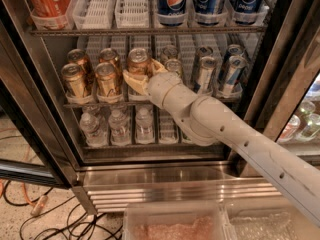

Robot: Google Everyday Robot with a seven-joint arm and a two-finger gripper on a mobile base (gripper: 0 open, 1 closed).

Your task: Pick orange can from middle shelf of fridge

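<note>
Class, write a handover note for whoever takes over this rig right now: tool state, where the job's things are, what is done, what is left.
The tool is inside the fridge, at the orange can in the third lane from the left. It grips the can.
The can is upright, raised off the middle shelf, not yet drawn out.
Done: the can is gripped and lifted.
Left: withdraw the can from the fridge.
</note>
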